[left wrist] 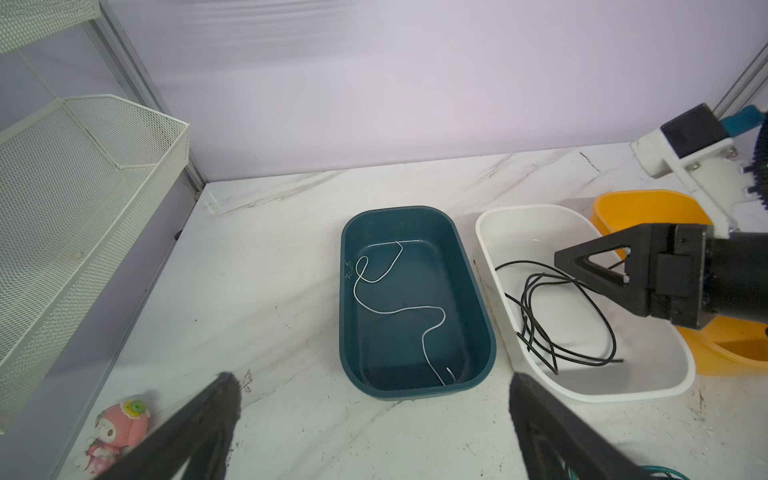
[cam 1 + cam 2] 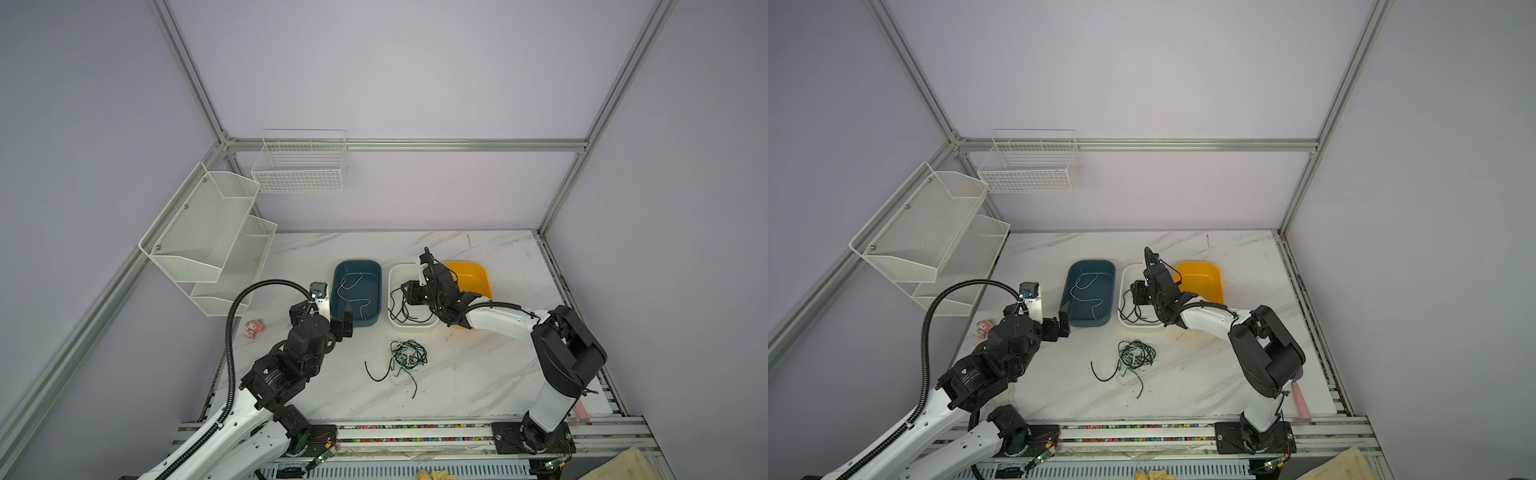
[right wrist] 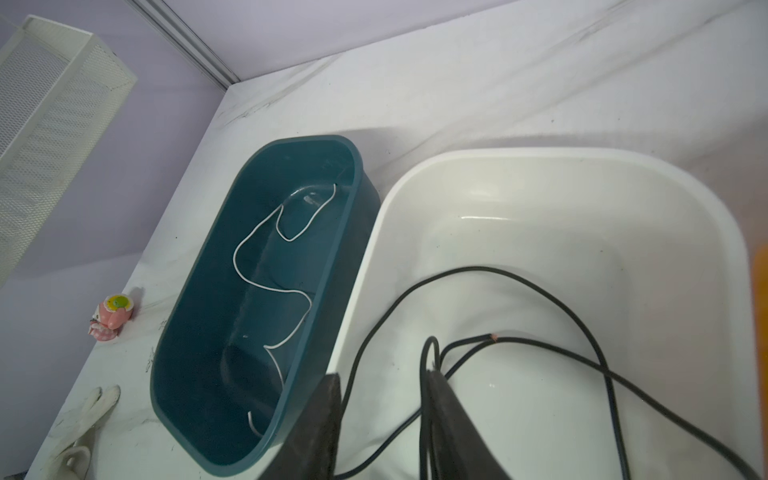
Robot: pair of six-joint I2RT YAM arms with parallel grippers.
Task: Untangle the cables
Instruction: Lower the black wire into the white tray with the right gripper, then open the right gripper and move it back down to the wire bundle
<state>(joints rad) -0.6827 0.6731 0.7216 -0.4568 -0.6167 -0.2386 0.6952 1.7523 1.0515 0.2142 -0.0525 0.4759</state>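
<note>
A tangle of dark green, black and white cables (image 2: 407,357) (image 2: 1136,355) lies on the marble table in front of the bins. One white cable (image 2: 353,293) (image 1: 399,307) (image 3: 270,286) lies loose in the teal bin (image 2: 376,266). A black cable (image 2: 401,309) (image 1: 561,316) (image 3: 540,340) lies coiled in the white bin (image 2: 392,274). My right gripper (image 2: 409,291) (image 2: 1138,293) (image 3: 382,376) hangs over the white bin, jaws apart. A loop of the black cable rests against one finger and a strand crosses the gap. My left gripper (image 2: 345,322) (image 2: 1059,322) (image 1: 372,386) is wide open and holds nothing, at the teal bin's near end.
A yellow bin (image 2: 473,274) stands right of the white one, partly under the right arm. A small pink toy (image 2: 253,328) sits at the table's left. A mesh shelf (image 2: 208,237) and a wire basket (image 2: 301,166) hang on the left and back walls. A white glove (image 3: 83,424) lies near the toy.
</note>
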